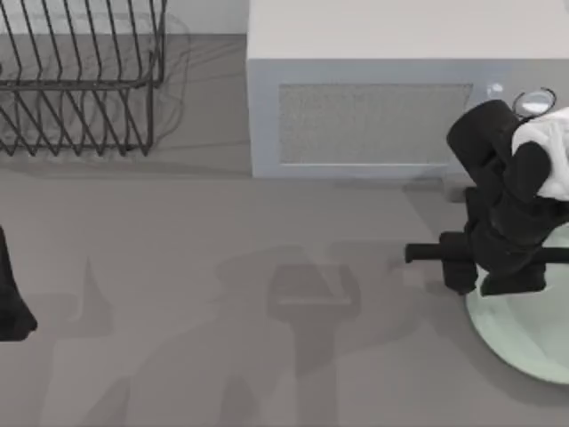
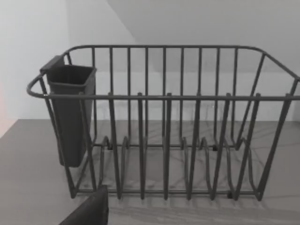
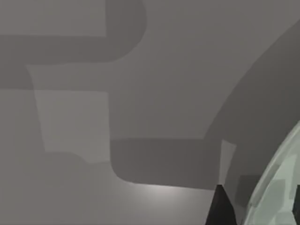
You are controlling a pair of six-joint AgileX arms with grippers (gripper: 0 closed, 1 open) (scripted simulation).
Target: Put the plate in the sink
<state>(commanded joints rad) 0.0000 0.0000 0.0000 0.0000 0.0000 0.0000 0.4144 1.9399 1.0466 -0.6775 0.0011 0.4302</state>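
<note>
The plate (image 1: 524, 334) lies flat on the surface (image 1: 222, 294) at its right edge, in front of the microwave (image 1: 364, 116), partly cut off by the frame. My right gripper (image 1: 484, 280) sits over the plate's near-left rim, and in the right wrist view that pale green rim (image 3: 276, 187) shows beside a dark fingertip (image 3: 220, 208). I cannot tell whether the fingers are open or clamped on it. I judge this as the grasping step, with the plate not yet lifted. Next I need a firm hold on the rim, then a lift and a carry toward the sink. My left gripper (image 1: 13, 298) is parked at the left edge, facing the dish rack (image 2: 164, 122).
</note>
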